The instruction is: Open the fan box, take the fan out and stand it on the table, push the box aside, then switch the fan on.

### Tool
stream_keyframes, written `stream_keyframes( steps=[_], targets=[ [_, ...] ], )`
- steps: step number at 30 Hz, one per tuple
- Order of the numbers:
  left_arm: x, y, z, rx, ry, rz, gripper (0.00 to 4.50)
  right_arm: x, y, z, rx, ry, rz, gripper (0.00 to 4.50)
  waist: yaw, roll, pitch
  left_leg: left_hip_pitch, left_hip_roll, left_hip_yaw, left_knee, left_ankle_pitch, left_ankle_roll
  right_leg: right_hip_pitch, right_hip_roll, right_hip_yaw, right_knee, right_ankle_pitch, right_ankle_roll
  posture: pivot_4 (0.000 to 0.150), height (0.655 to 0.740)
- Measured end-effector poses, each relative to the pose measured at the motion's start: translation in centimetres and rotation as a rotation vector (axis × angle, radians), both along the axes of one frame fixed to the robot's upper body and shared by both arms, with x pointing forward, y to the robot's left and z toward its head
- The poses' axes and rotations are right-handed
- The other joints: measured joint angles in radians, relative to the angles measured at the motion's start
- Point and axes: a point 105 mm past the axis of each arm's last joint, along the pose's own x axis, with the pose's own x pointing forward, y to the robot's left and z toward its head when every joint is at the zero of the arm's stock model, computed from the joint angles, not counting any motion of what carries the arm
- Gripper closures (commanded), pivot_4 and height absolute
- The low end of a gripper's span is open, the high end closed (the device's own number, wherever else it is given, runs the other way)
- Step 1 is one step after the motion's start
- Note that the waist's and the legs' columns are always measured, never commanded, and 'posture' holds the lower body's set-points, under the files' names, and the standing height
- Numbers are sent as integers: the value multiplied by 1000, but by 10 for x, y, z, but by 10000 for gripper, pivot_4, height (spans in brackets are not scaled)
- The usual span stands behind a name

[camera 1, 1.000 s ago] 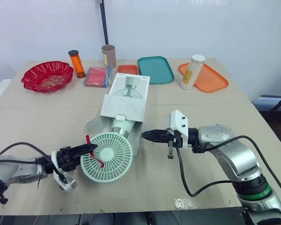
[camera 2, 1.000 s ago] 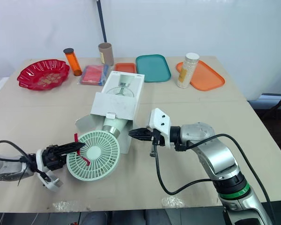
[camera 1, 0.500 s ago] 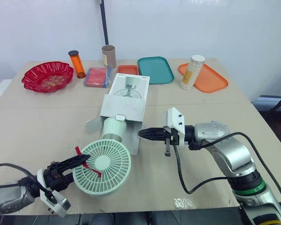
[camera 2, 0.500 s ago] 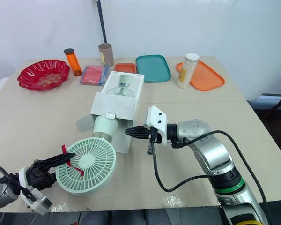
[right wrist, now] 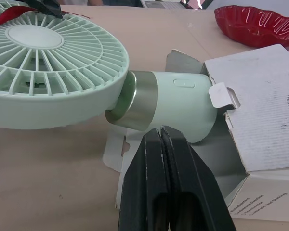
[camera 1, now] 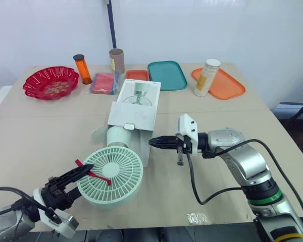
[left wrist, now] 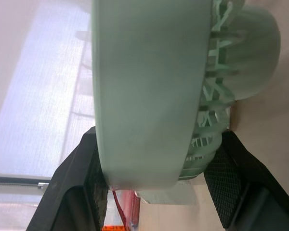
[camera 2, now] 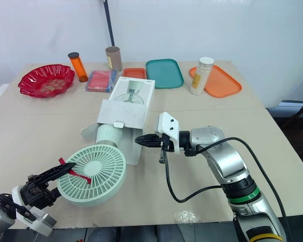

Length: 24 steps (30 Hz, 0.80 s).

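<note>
The white fan box [camera 1: 135, 110] lies mid-table with its near end open. The pale green fan [camera 1: 111, 175] sticks out of it: its round head lies toward the near edge and its cylindrical body [right wrist: 179, 103] is partly inside the flaps. A red strap [camera 1: 94, 174] crosses the grille. My left gripper [camera 1: 80, 174] is shut on the head's rim, with fingers [left wrist: 84, 185] on both sides of it. My right gripper [camera 1: 155, 142] is shut and holds nothing. It points at the box's open end, just right of the fan's body.
Along the far edge stand a red bowl [camera 1: 50, 82], an orange bottle [camera 1: 83, 68], a cardboard tube [camera 1: 117, 60], a red packet [camera 1: 105, 82], a small orange tray [camera 1: 138, 74], a teal tray [camera 1: 167, 75] and an orange tray [camera 1: 227, 85] with a white jar [camera 1: 208, 77].
My left gripper has drawn the fan toward the near edge, so more of its body is out of the box. The right gripper has stayed beside the box's opening.
</note>
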Motion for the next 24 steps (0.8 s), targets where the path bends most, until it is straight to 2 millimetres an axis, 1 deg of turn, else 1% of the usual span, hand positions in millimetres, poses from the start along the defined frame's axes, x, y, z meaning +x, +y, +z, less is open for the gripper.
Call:
stream_keyframes(
  steps=[4,8,11,14,18,24],
  targets=[
    [0,0,8,-42,-12,29,17802,-1,0,0,-1,0,9,45000,0,0,0,0,0,0,0,0,0,0,0,0,0,0,0,1500,7400],
    [-1,-3,26,-118,-31,52,17802,-1,2,1,5,-2,20,45000,0,0,0,0,0,0,0,0,0,0,0,0,0,0,0,1500,7400],
    [-4,-2,34,-171,-16,95,17802,-1,4,5,14,-12,35,45000,-2,0,0,0,0,0,0,0,0,0,0,0,0,0,0,1500,7400],
    [-11,-3,35,-223,21,125,17802,-3,6,10,24,-27,60,45000,-1,0,0,0,0,0,0,0,0,0,0,0,0,0,0,1500,7400],
    [-16,2,36,-271,47,184,17802,-5,6,11,30,-28,79,45000,0,0,0,0,0,0,1,0,0,0,1,0,0,0,0,1500,7400],
    [-10,13,45,-322,21,270,17802,-9,5,15,50,-31,114,45000,0,0,0,0,0,0,1,0,0,1,1,1,0,0,0,1500,7400]
  ],
)
